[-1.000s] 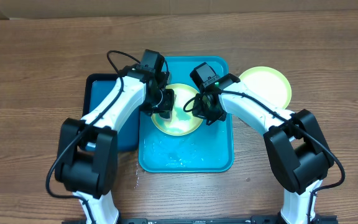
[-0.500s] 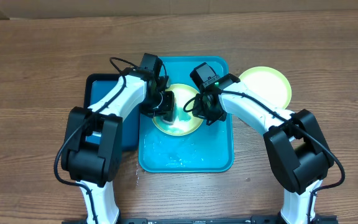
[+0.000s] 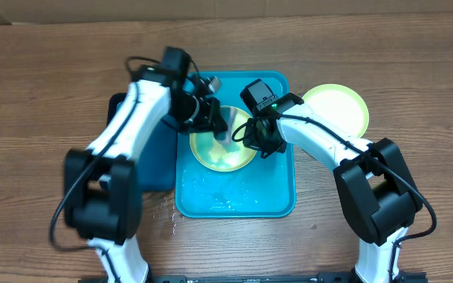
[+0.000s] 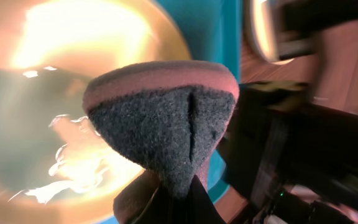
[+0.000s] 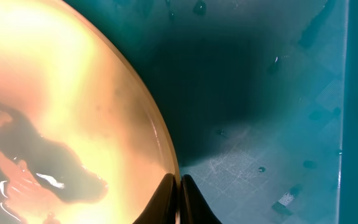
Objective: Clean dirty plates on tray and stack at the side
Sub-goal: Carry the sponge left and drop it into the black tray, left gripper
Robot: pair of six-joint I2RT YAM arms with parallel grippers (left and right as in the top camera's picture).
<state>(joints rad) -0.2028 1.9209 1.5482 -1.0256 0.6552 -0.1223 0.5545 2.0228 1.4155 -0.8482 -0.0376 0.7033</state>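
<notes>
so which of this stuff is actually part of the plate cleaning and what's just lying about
in the job: plate on the tray, turquoise tray, sponge in the left hand, right hand pinching that plate's rim, second plate beside the tray
lying about: dark-blue tray

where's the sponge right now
The sponge is clamped in the left pincer, over the top-left part of the yellow-green plate in the turquoise tray in the overhead view. The right pincer pinches that plate's right rim.
</notes>
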